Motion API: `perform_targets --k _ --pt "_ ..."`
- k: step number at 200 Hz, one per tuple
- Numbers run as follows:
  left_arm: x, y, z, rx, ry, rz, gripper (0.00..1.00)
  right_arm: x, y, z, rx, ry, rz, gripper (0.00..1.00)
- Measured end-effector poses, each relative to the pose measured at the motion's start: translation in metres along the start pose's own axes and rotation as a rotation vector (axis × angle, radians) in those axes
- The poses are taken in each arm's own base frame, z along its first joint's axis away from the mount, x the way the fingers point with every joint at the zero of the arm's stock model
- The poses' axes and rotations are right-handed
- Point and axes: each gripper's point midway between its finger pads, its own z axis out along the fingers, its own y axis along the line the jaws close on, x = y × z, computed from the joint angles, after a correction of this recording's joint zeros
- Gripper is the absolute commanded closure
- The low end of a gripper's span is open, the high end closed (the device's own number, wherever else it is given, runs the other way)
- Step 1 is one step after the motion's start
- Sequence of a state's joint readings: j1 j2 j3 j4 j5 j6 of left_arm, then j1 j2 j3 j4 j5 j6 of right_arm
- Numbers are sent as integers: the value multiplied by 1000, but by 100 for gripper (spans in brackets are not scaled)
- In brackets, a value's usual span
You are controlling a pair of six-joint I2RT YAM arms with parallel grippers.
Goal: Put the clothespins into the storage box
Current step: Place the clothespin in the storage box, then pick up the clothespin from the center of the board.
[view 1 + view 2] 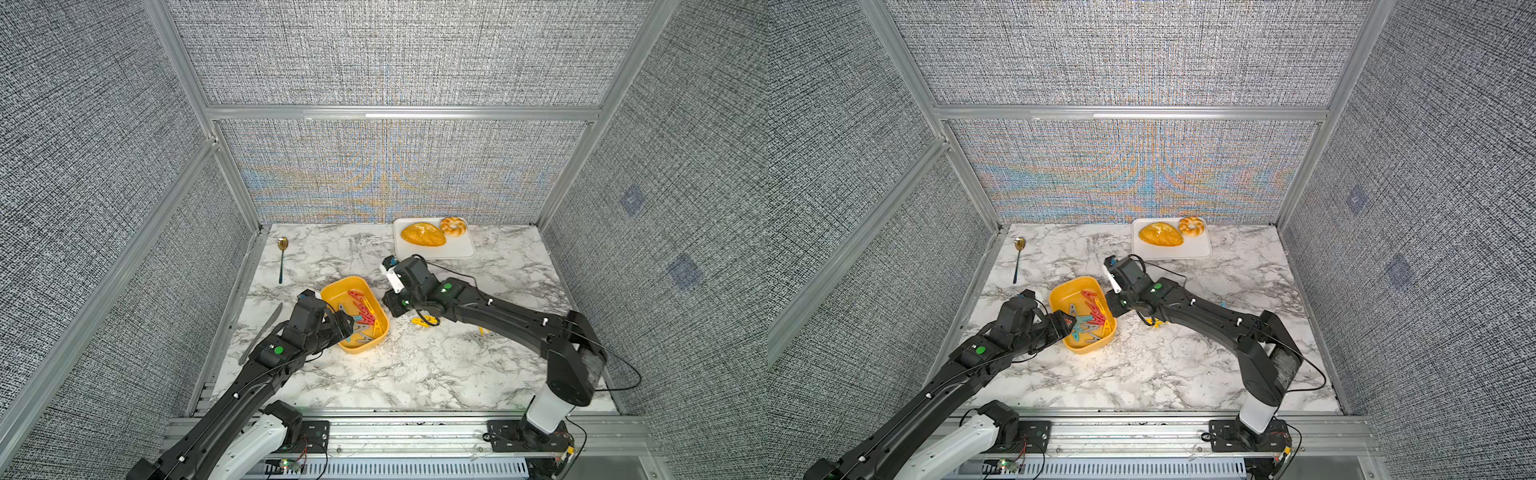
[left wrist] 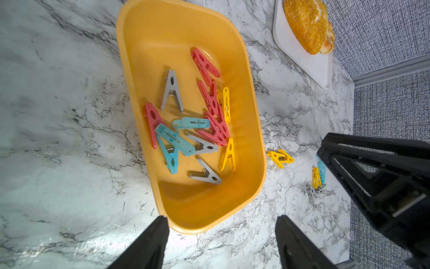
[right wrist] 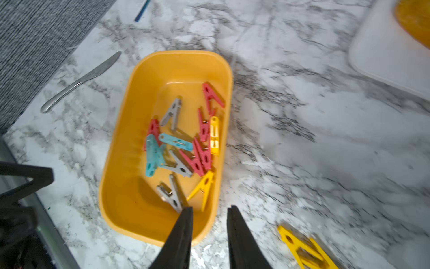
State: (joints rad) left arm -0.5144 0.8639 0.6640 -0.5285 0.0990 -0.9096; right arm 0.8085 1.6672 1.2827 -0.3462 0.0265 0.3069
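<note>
The yellow storage box (image 1: 332, 291) (image 1: 1061, 293) (image 2: 149, 46) (image 3: 130, 139) stands left of the table's middle and holds several clothespins (image 2: 204, 130) (image 3: 183, 149) in red, teal, grey and yellow. My left gripper (image 2: 222, 220) (image 1: 345, 325) hovers at the box's near-left end, open and empty. My right gripper (image 3: 209, 209) is above the box's right rim, its jaws a little apart with nothing between them. A loose yellow clothespin (image 1: 424, 321) (image 2: 280, 158) (image 3: 302, 249) lies on the marble just right of the box. Yellow, teal and grey ones (image 2: 317, 179) lie farther right, mostly under the right arm.
A white tray (image 1: 457, 249) with two bread pieces sits at the back. A spoon (image 1: 282, 259) lies at the back left. A knife (image 1: 264, 330) (image 3: 81, 80) lies left of the box, next to the left arm. Metal frame rails and fabric walls enclose the table.
</note>
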Motion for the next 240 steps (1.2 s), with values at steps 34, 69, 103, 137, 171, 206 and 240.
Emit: perform_targets --k 34,69,103,137,171,206,240 --pt "7 -7 14 17 55 9 26 25 -81 -9 183 -8 217 70" --pt "13 -16 23 44 79 28 26 65 -156 -20 347 0 424 70" --pt "17 -17 26 60 83 29 26 94 -209 -33 444 -28 599 69" --pt "22 -11 28 59 86 23 26 113 -244 -45 498 -77 724 68" --pt "25 -13 34 66 96 24 26 122 -270 -46 517 -92 802 68" --pt "29 -23 43 74 135 39 26 127 -284 -40 511 -88 851 68" --pt "32 -36 51 94 156 61 26 129 -289 -32 495 -82 870 69"
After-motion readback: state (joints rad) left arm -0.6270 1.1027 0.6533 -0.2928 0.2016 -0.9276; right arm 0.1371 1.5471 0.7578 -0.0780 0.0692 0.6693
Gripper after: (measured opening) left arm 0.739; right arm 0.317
